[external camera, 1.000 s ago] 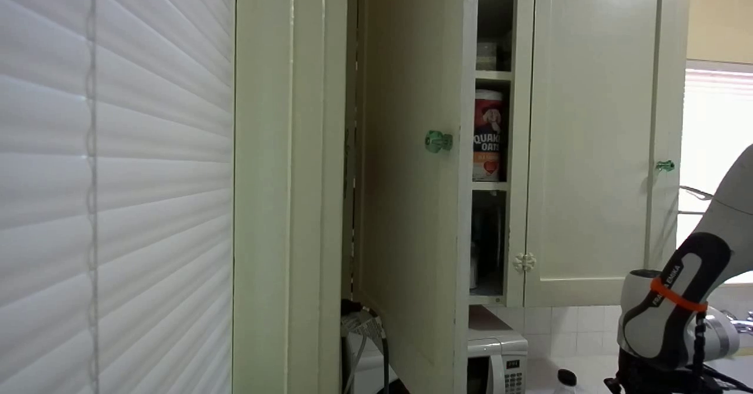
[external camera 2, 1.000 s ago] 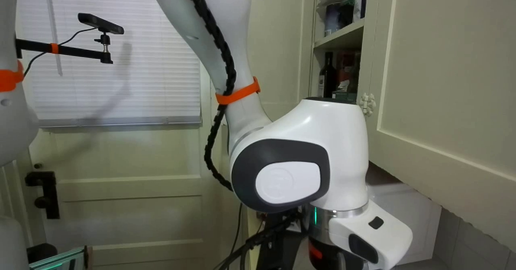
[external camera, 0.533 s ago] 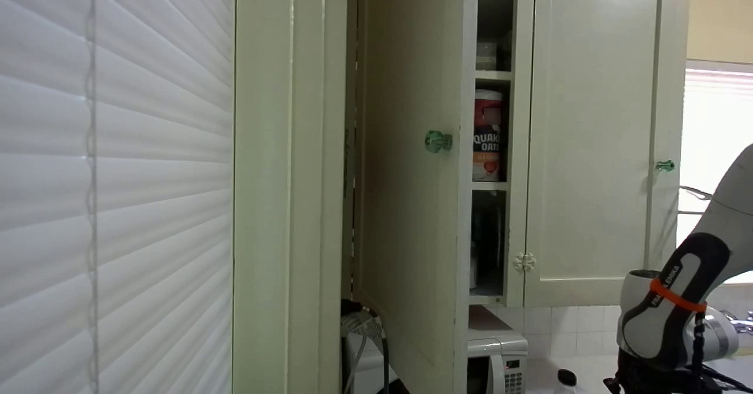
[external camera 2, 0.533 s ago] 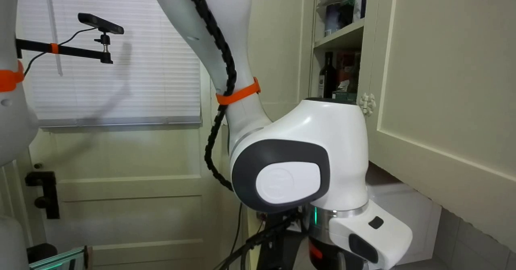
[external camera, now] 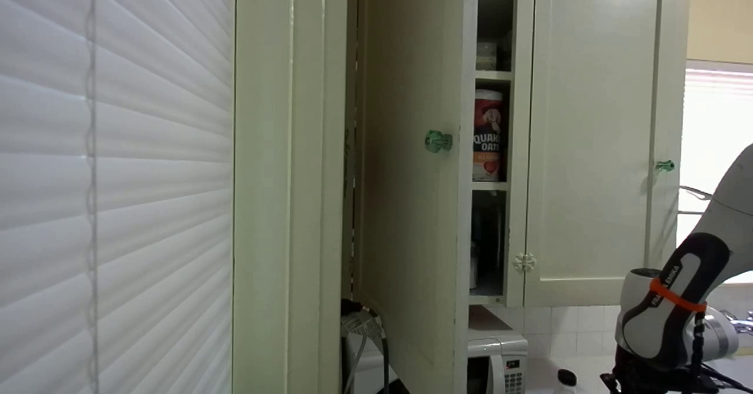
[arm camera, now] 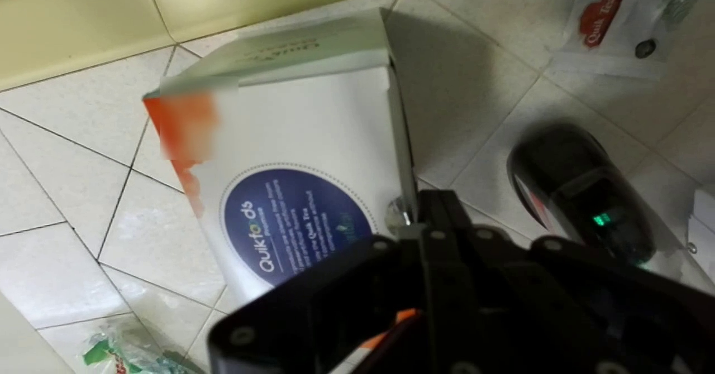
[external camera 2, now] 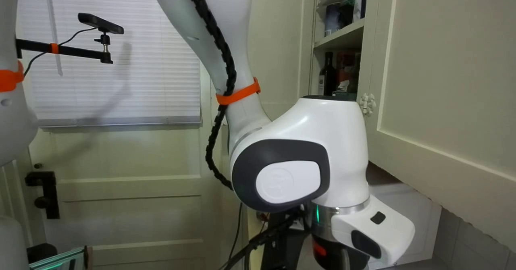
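From my end, the wrist view puts the hand [arm camera: 438, 195] right at the edge of the white Quikfoods box [arm camera: 304, 125], with its fingers [arm camera: 447, 209] pressed together; I can't tell whether a thin flap is caught between them. The box sits on the tiled counter [arm camera: 162, 223], its blue round label [arm camera: 296, 223] partly covered by my linkage. Across the fingers from it is a black device [arm camera: 564, 162] with a green readout, near a Quik Tea packet [arm camera: 620, 39]; a clear wrapper [arm camera: 131, 351] lies at lower left. Against half a second ago, the arm's wrist [external camera 2: 371, 231] has shifted slightly right in an exterior view, and the black mount [external camera: 665, 376] a touch left in an exterior view. The open cupboard door [external camera: 412, 217], oats canister [external camera: 487, 135] and microwave [external camera: 506, 350] are where they were.
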Controlling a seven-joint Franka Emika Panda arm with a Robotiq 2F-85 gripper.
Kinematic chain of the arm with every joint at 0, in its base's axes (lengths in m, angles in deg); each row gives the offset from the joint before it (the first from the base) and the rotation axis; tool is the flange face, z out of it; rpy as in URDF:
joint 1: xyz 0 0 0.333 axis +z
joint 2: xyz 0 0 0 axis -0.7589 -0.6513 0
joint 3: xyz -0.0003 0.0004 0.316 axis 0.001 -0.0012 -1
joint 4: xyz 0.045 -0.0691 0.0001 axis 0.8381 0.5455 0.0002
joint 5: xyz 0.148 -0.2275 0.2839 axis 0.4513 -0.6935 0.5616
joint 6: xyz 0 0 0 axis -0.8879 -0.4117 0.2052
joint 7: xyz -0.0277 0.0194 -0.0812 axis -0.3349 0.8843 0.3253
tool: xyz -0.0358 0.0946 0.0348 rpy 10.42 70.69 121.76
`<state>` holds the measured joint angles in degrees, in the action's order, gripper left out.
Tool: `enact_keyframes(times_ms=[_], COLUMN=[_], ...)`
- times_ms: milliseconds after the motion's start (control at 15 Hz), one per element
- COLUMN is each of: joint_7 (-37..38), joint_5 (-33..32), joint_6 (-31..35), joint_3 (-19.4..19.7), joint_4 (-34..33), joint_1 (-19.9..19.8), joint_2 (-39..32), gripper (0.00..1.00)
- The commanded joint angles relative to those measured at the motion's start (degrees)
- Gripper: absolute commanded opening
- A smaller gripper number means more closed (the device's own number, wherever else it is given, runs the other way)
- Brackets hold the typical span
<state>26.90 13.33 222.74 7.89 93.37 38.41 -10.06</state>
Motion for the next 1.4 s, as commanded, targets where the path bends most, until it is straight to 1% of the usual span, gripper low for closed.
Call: enact_keyframes(times_ms=[0, 1000, 1067, 1200, 1333], joint_7=[-0.2, -0.4, -0.7, 0.0, 1.4], joint_5=[0.7, 0.9, 1.2, -1.5, -4.9], joint_6=[1.4, 1.2, 0.1, -0.8, -2.0], joint_3=[0.9, 0.6, 0.3, 1.4, 1.9], joint_4=[1.1, 0.9, 1.1, 2.3, 2.8], joint_1=[1.0, 1.6, 1.5, 2.6, 2.9], joint_2=[0.7, 1.4, 2.3, 5.8, 8.8], gripper=[0.00, 0.00, 0.00, 0.00, 0.00])
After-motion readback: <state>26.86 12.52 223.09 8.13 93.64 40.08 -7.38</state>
